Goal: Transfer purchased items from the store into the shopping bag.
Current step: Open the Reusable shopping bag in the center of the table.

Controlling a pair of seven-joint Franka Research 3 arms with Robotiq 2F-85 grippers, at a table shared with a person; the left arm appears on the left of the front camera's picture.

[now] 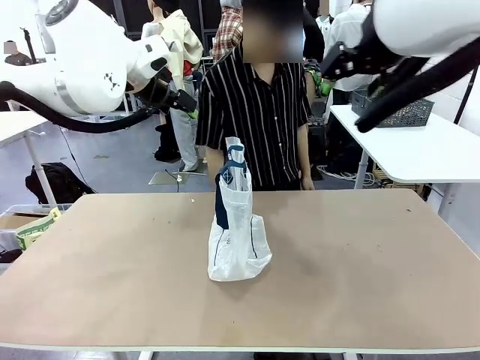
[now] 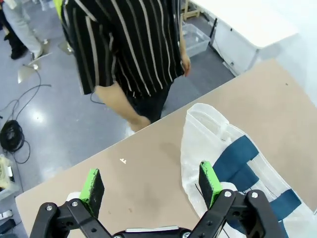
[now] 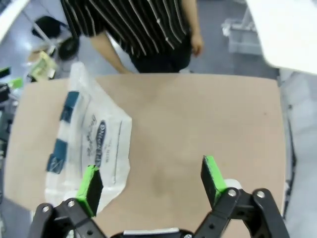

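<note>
Fingers of the left gripper stand spread wide with nothing between them. In the front view this gripper hangs high at 10 o'clock, well above the tabletop. Near the centre of the tabletop the shopping bag stands upright, handles up, mouth narrow. A person stands behind it at the 12 o'clock edge, arms down. At 2 o'clock the right gripper hangs high, its fingers likewise released and empty. Beyond it a dark lattice basket sits on a separate white table; whether it is the store cannot be told.

Assessment: transfer not begun, no item in hand. The next move calls for goods within reach and a bag mouth wide enough to receive them.
</note>
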